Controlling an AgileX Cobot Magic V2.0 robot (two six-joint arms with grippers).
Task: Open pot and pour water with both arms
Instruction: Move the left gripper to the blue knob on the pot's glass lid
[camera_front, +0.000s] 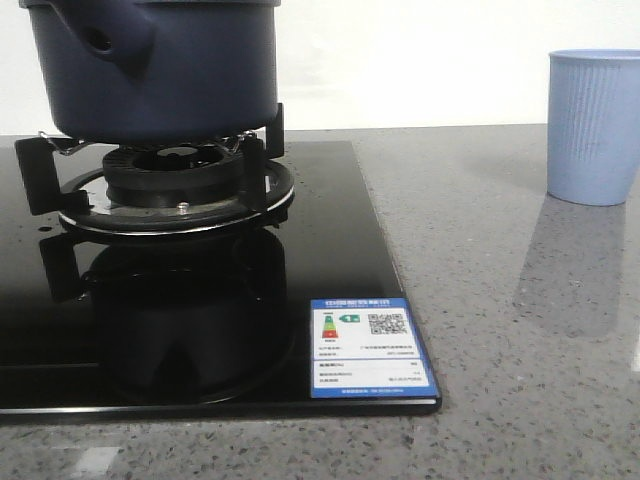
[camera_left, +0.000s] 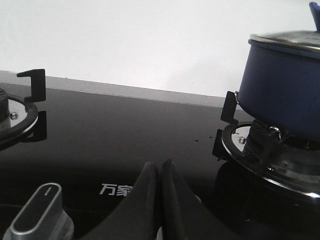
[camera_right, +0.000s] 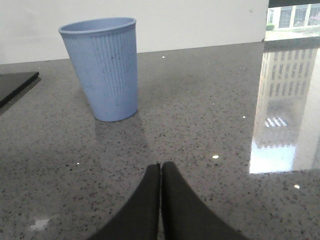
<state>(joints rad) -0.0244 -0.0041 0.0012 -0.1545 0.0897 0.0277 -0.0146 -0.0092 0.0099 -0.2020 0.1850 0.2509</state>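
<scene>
The pot (camera_front: 150, 70) was cut off by the front view's top edge, so its rim and lid went unseen there (the left wrist view caught only part of the lid). The cup (camera_front: 594, 125) ran off the right edge. Print on the stove's label (camera_front: 366, 347) was too small to read.

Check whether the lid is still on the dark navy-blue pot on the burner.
On. In the left wrist view a metal-rimmed lid covers the large round navy-blue pot, seated flat on its rim. Neither claw touches it.
</scene>
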